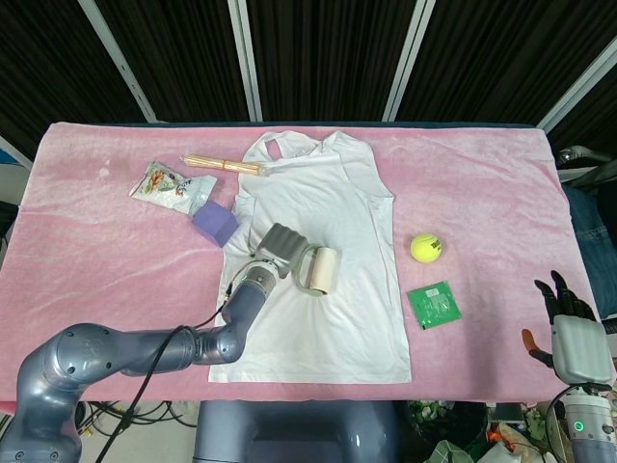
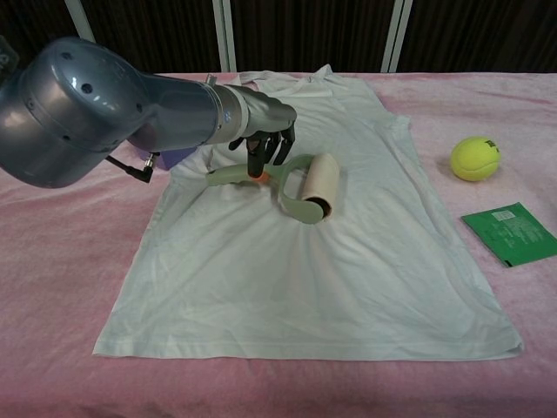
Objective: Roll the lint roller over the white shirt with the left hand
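A white sleeveless shirt [image 1: 318, 309] [image 2: 348, 270] lies flat on the pink table. My left hand [image 1: 281, 245] [image 2: 265, 135] grips the pale green handle of the lint roller [image 1: 318, 271] [image 2: 312, 187], whose cream roll rests on the shirt's middle. My right hand [image 1: 569, 318] hangs off the table's right front corner, fingers apart, holding nothing; the chest view does not show it.
A tennis ball [image 1: 425, 248] [image 2: 475, 158] and a green packet [image 1: 434, 304] [image 2: 511, 232] lie right of the shirt. A purple block [image 1: 213, 222], a snack bag [image 1: 167, 185] and wooden sticks [image 1: 222, 164] sit to its left.
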